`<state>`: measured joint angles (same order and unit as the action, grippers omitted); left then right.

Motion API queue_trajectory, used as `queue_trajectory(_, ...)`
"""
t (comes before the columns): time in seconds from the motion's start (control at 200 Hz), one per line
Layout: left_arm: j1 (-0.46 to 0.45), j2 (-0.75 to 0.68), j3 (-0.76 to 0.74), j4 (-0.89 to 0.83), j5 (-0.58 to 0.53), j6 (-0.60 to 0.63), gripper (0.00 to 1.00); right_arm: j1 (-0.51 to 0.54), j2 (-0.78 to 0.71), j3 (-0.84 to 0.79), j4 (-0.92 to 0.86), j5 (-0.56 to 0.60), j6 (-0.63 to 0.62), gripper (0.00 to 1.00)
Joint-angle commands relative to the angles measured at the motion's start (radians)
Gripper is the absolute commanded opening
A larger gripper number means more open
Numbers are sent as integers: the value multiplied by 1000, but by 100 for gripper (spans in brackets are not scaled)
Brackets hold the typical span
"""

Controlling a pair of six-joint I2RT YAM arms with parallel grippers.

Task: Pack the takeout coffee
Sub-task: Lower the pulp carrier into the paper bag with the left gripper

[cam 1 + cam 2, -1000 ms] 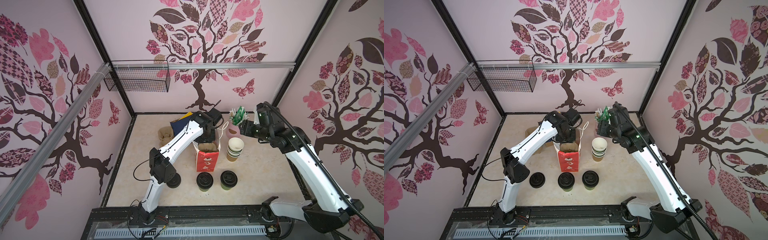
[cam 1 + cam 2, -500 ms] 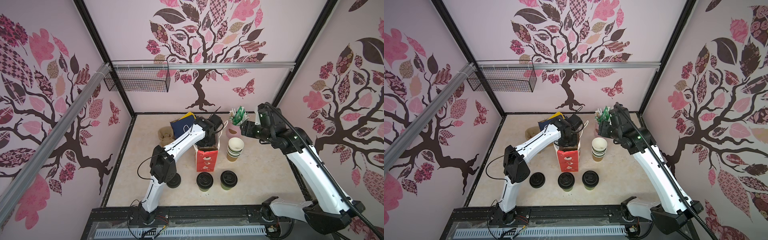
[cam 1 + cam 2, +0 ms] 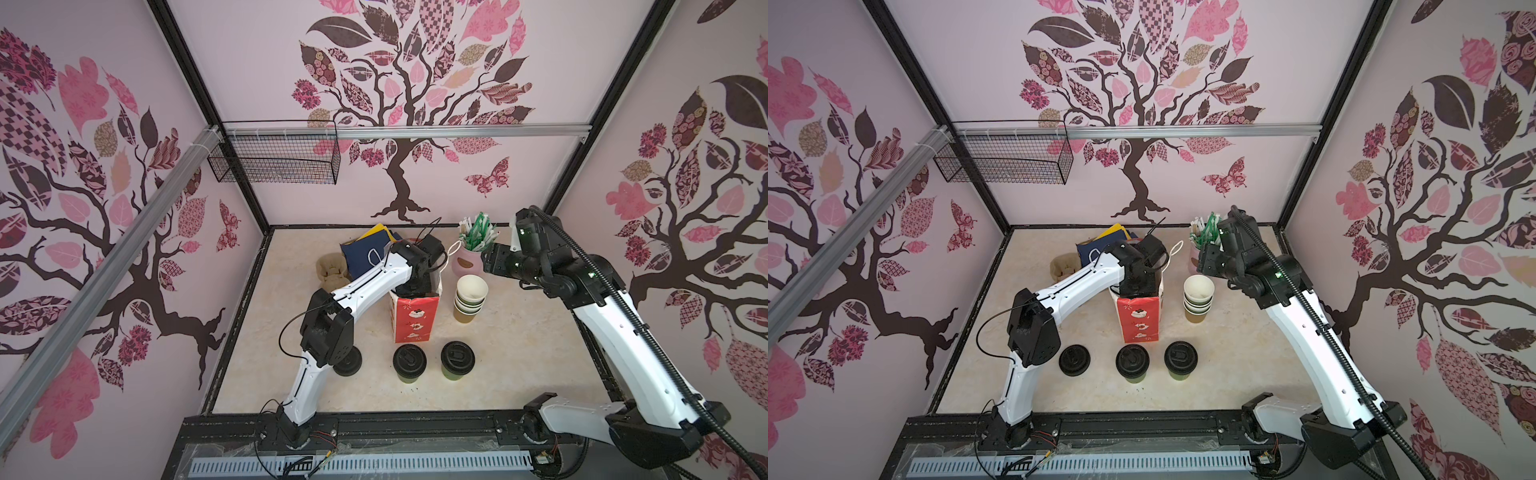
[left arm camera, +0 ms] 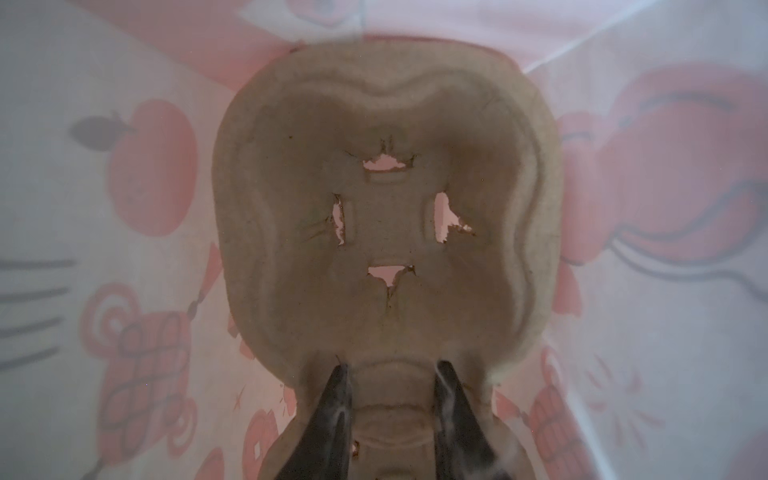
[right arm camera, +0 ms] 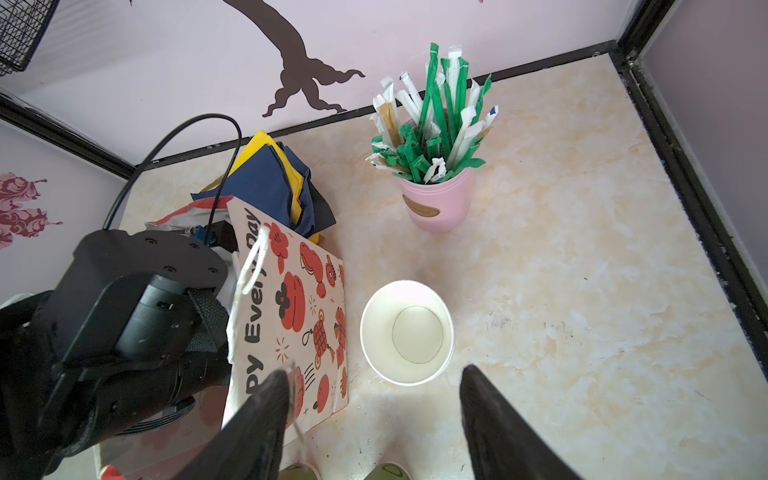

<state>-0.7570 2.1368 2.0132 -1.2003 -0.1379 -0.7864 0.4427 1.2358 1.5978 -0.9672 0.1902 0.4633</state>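
Lidded cups (image 3: 409, 362) before bag (image 3: 415, 322), carrier (image 4: 386, 224) inside

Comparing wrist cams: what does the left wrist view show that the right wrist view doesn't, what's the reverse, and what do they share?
Only the left wrist view: the pulp cup carrier down inside, with the left gripper apparently closed on its near ridge.

Only the right wrist view: the open right gripper, the stack of lidless cups, the pink straw cup and the blue-and-yellow folded pile.

Both: the paper bag, seen from outside there and from inside in the left wrist view.
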Motion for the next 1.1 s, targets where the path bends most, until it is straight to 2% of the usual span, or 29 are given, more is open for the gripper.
queue_trajectory(0.0,5,27,-43,15,-16,-11,20,-4,-22,36,-27,18,-8,68)
queue_trajectory(0.09,5,25,-65,25,-20,-16,21,-3,-24,38,-29,20,-5,68)
queue_trajectory(0.53,5,-3,-143,90,-26,-21,40,-3,-22,63,-45,27,3,68)
queue_trajectory(0.785,5,-81,-157,157,-22,13,57,-2,-24,70,-53,28,3,68)
queue_trajectory(0.955,5,-137,-169,202,-14,30,63,-3,-27,63,-57,27,3,68)
queue_trajectory(1.095,4,-169,-169,222,-17,35,63,-2,-30,59,-60,25,4,68)
